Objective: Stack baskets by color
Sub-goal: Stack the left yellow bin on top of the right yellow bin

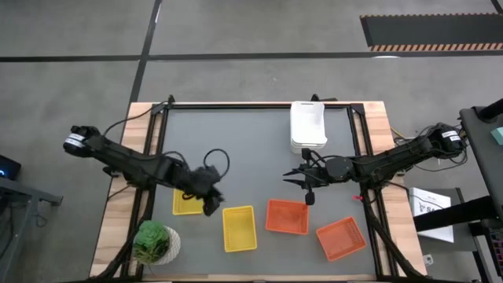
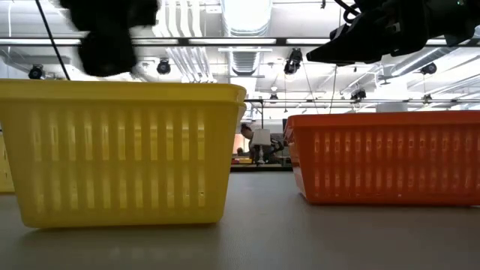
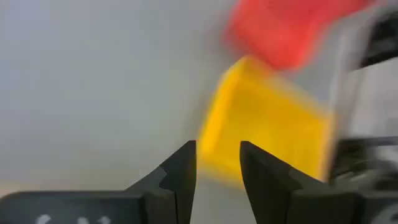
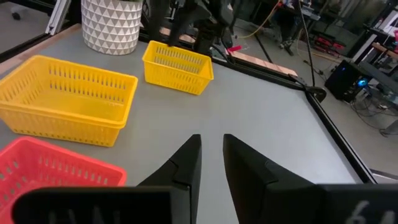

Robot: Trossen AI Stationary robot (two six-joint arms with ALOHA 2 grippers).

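Two yellow mesh baskets stand on the grey table: one (image 1: 239,228) near the front, one (image 1: 185,202) left of it. My left gripper (image 1: 211,207) hovers open over the left one's right end; its wrist view shows a yellow basket (image 3: 261,124) and an orange one (image 3: 280,28) beyond bare fingers. Two orange baskets (image 1: 287,216) (image 1: 341,238) sit right of the yellow ones. White baskets (image 1: 308,126) are stacked at the far edge. My right gripper (image 4: 211,155) stands narrowly open above the table, near the left orange basket's far side, with nothing between its fingers.
A green plant in a white patterned pot (image 1: 155,241) stands at the near left corner, beside the yellow baskets. Black rails (image 1: 259,105) frame the table. Bare grey table lies in the middle and far left (image 1: 228,141).
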